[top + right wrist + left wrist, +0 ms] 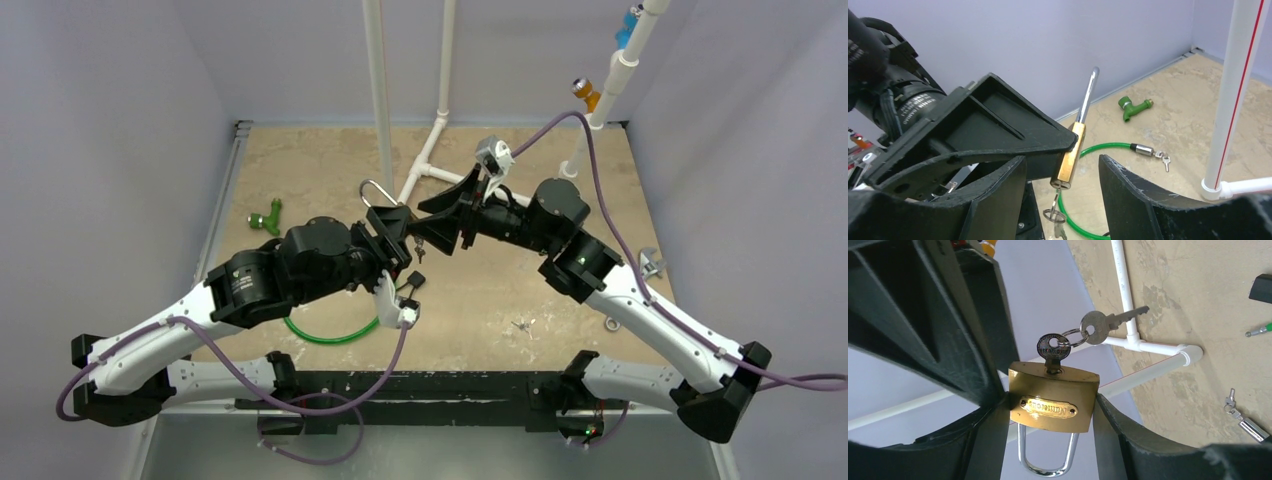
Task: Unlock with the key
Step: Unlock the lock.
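Note:
A brass padlock [1053,400] is held in the air, pinched by its sides, with my left gripper [1048,405] shut on it. Its steel shackle [1048,460] sits with both legs in the body. A key [1052,351] is stuck in the keyhole, and a second key [1105,324] hangs from its ring. My right gripper [1062,165] is open, its fingers [1128,185] standing either side of the padlock's [1069,156] keyhole end without touching the dangling key [1054,212]. From above, both grippers [395,235] [455,212] meet at the middle of the table.
A green cable lock [1143,149] with small keys lies on the tan table [480,290], its loop [330,335] beneath my left arm. A green hose fitting [267,217] lies at the left. White PVC pipes [430,150] stand at the back. Small keys [520,325] lie nearer the front.

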Tool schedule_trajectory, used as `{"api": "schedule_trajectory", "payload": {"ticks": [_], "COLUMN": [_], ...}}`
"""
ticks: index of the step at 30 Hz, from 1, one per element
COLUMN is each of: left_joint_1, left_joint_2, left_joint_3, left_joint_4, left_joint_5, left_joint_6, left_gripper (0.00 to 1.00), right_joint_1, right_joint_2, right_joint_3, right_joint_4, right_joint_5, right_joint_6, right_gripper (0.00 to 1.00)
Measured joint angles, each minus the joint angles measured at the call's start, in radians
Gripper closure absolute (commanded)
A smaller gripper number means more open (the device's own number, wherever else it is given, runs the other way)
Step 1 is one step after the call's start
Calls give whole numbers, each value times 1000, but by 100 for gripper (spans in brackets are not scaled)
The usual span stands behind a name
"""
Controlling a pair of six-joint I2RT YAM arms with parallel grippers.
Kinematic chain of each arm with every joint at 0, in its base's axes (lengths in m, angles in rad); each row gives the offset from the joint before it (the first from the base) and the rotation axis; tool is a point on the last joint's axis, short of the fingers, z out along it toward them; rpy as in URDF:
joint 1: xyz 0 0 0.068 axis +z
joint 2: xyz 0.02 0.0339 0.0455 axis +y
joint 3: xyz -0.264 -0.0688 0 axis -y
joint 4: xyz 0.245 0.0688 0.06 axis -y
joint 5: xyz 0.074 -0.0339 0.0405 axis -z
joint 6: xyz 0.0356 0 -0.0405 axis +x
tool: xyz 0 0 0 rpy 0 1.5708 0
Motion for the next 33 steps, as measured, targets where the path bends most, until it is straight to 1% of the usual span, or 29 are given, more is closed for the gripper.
{"api": "schedule_trajectory", "payload": {"ticks": [2, 3, 4, 5, 7, 9, 12, 16, 19, 20, 22, 24, 26, 27, 28, 29, 30, 33], "left_joint_1": [1, 3, 5, 5, 5, 5, 5, 5, 7, 8, 8, 8, 10, 13, 17, 26, 35, 105], "left_joint_2": [0, 0, 0, 0, 0, 0, 0, 1, -1, 0, 0, 0, 0, 1, 3, 5, 6, 20], "left_joint_3": [0, -2, -2, -3, -3, -3, -3, -3, -3, -3, -3, -3, -3, -1, 9, 29, 53, 194], "left_joint_4": [8, 18, 26, 36, 47, 52, 56, 74, 85, 86, 88, 91, 94, 97, 91, 82, 66, -8], "left_joint_5": [-11, -13, -12, -11, -11, -10, -7, -10, -19, -23, -25, -22, -10, 2, 17, 36, 55, 160], "left_joint_6": [1, 5, 8, 10, 11, 11, 11, 11, 10, 8, 3, -10, -39, -58, -89, -125, -166, -360], "left_gripper": [100, 100, 100, 100, 100, 100, 100, 100, 100, 90, 62, 49, 24, 13, 5, 1, 0, 0], "right_joint_1": [0, 0, 0, 0, 0, 0, 0, 0, -4, -4, -4, -5, -13, -16, -21, -27, -33, -50], "right_joint_2": [11, 21, 30, 40, 52, 56, 56, 60, 69, 72, 72, 66, 57, 50, 39, 30, 17, -8], "right_joint_3": [0, 0, 0, 0, 0, 0, 0, 0, 0, 0, 0, 0, -1, -5, -12, -20, -32, -45], "right_joint_4": [-2, -5, -6, -11, -19, -20, 4, 60, 80, 81, 81, 78, 64, 60, 54, 42, 27, -42], "right_joint_5": [0, 0, 0, 0, 0, 0, 0, 3, 2, 2, 2, 2, -3, -9, -21, -29, -36, -59], "right_joint_6": [-1, -1, -1, -2, -2, -1, 4, 40, 62, 65, 65, 62, 58, 56, 47, 39, 29, -15], "right_gripper": [42, 38, 37, 37, 40, 49, 68, 99, 100, 100, 100, 100, 100, 100, 100, 100, 100, 100]}}
